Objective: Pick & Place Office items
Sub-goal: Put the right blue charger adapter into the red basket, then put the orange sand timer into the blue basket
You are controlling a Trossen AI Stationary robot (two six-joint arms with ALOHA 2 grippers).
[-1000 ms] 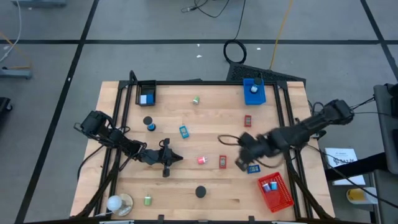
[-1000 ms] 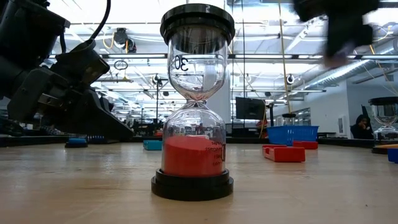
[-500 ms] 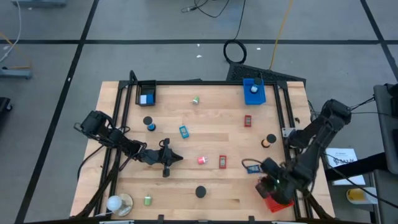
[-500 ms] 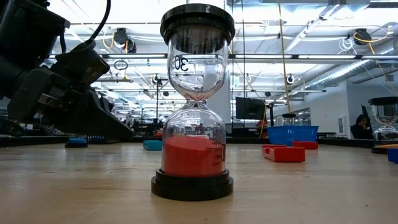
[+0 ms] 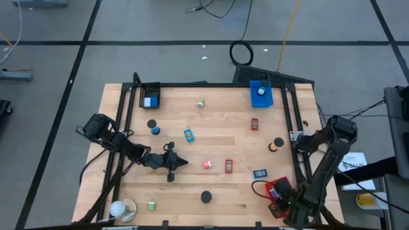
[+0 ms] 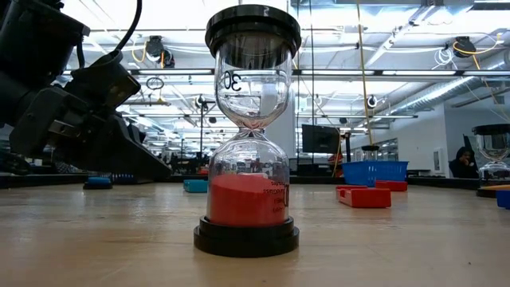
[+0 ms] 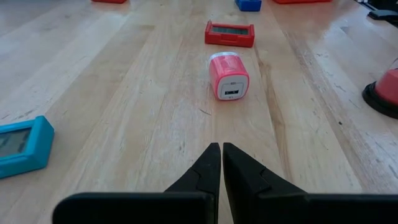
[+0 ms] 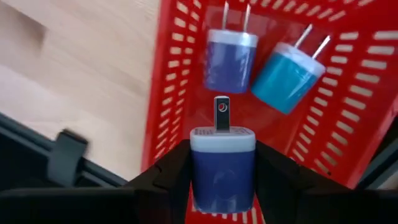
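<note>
We have swung our right end effector [image 8: 222,180] from mid-table to above the red tray [image 8: 348,118], and it is gripping a blue charger block [image 8: 222,168] over two chargers [image 8: 261,65] lying inside. Release looks next. Our left end effector [image 7: 221,163] is waiting closed, empty, near the pink charger [image 7: 228,76].

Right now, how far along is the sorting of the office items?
Done: two chargers lie in the red basket. In hand: the right gripper holds a third blue charger over that basket. To do: the pink charger, red block and teal block, among others, lie loose on the table; the left gripper waits shut near the pink charger.
</note>
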